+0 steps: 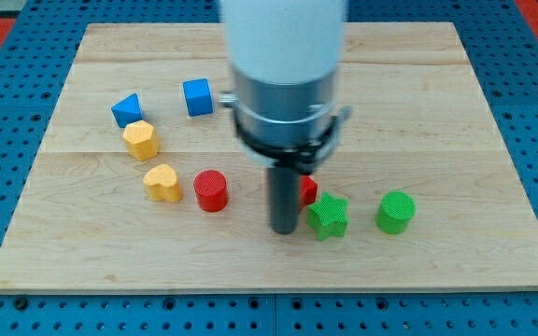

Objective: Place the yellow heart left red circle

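Observation:
The yellow heart lies on the wooden board at the view's left of centre. The red circle stands just to its right, a small gap between them. My tip is at the lower end of the dark rod, right of the red circle and just left of the green star. It touches neither the heart nor the circle.
A yellow hexagon, a blue triangle and a blue cube sit at the upper left. A second red block shows partly behind the rod. A green circle stands at the right. The board's front edge is near.

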Robot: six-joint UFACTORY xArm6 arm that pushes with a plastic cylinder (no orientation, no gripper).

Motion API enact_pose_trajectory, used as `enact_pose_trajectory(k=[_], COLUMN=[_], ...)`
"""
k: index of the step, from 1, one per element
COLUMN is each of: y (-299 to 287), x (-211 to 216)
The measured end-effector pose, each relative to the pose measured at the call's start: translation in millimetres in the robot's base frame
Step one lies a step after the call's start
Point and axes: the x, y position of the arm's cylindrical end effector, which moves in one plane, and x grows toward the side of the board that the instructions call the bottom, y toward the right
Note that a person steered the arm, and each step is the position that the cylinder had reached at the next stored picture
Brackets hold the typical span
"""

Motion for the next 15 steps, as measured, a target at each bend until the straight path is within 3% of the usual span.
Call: enact_pose_trajectory(k=[1,2,6,8,9,11,14,15], y=[47,31,-183,-229,-204,-96,45,6], x=[0,1,2,-22,-56,-31,-31,-31])
